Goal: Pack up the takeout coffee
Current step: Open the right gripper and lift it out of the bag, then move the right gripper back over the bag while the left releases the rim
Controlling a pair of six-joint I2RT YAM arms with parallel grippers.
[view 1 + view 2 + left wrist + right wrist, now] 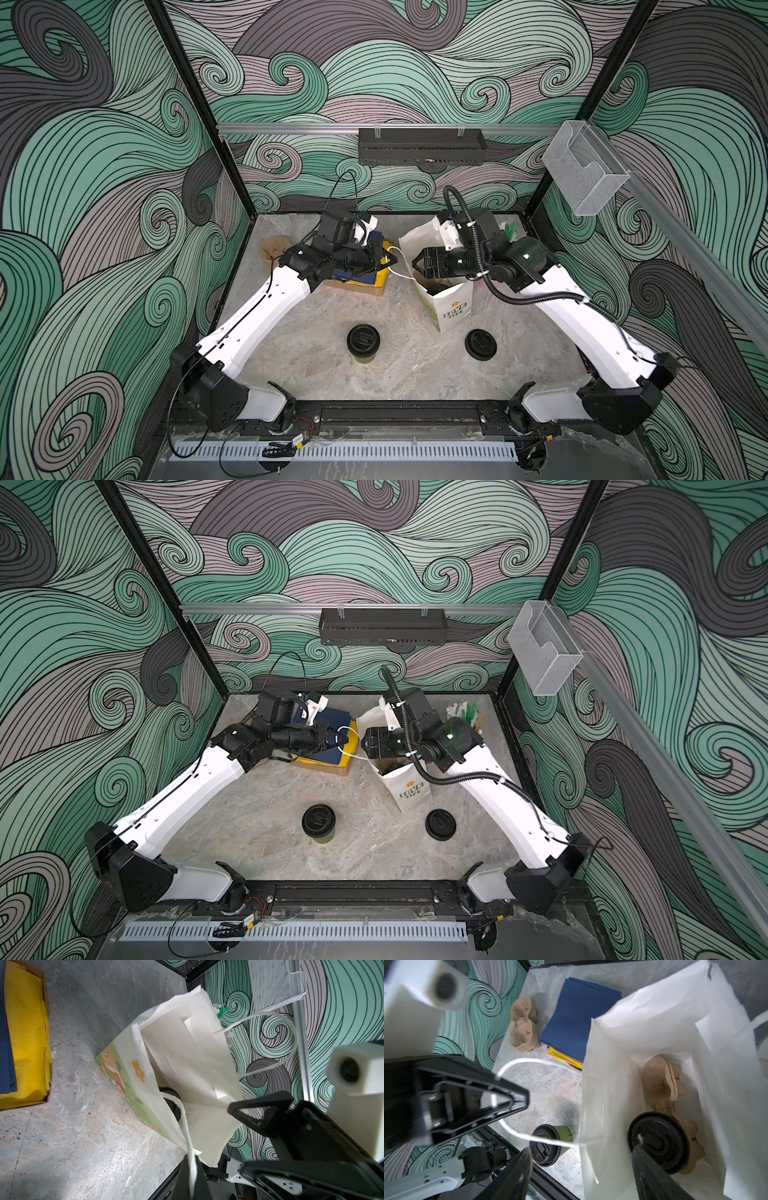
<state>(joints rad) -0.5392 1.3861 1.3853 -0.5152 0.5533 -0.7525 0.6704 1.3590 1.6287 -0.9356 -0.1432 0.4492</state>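
The bag (451, 307) is standing at 1 o'clock on the surface (407, 374), with one lidded cup (662, 1138) sitting inside. The second cup (363, 341) is standing upright, long axis vertical, at 7 o'clock from the right fingers (652, 1178). These are hanging spread and empty over the bag mouth, so the right arm is judged the free one. The left fingers (203, 1186) are pinching the handle (185, 1118).

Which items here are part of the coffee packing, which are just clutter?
Job: unpacked lidded cup on the table; packed lidded cup and pulp carrier in the paper bag; left gripper, jaws shut on the bag handle; right gripper, jaws open at the bag mouth.
Lying about: loose black lid; cardboard box of napkins; spare pulp carriers; green-and-white sticks.
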